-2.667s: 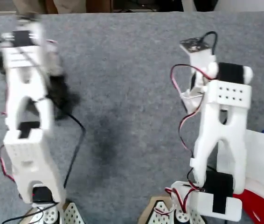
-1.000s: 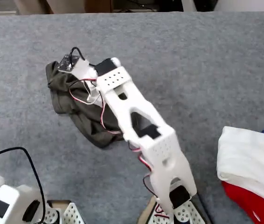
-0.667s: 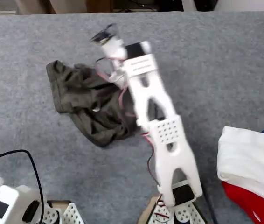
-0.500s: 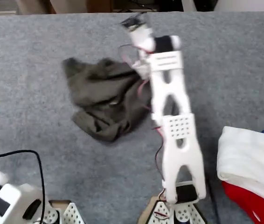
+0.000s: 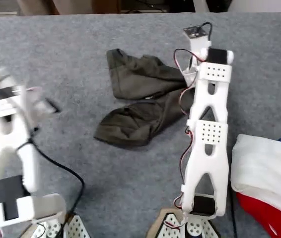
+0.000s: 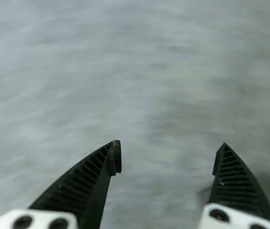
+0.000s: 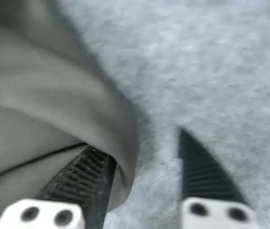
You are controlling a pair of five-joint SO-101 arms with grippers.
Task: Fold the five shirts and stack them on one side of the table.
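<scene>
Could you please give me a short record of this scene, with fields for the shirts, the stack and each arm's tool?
Surface: grey felt-like table cover
Loose shirt: dark olive crumpled shirt, mid-table, not folded
Stack: white folded shirt lying on a red shirt, at the table's right side
Left tool: open, above bare cover, apart from the olive shirt
Right tool: open, at the olive shirt's edge, fabric draped over one finger
</scene>
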